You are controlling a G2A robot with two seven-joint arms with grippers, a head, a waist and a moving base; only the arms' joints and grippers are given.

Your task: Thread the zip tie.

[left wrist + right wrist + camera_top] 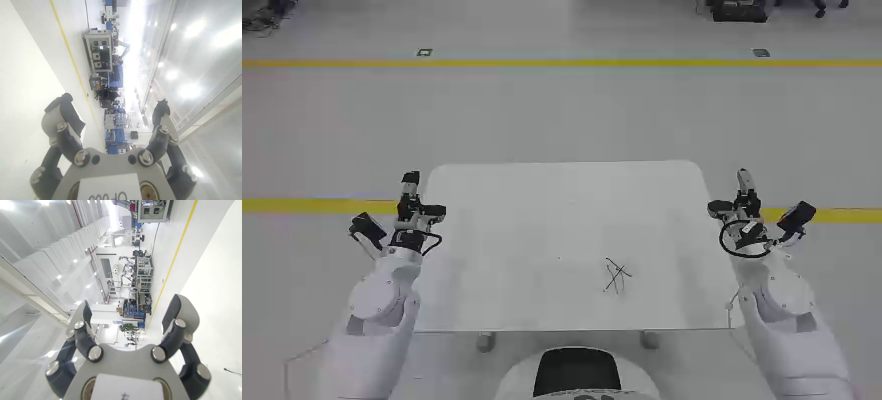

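The left end effector and right end effector hang released, jaws apart, just off the white rectangular table's side edges. The thin black plastic zip tie lies crossed toward the front right. It seems best to descend vertically and pinch one strand's end; the bare tabletop around it gives room.

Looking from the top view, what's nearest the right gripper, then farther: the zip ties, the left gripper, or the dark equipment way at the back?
From the right gripper:
1. Zip ties, on the table toward its near edge.
2. Left gripper, beyond the table's opposite side.
3. Dark equipment, past the far yellow line.
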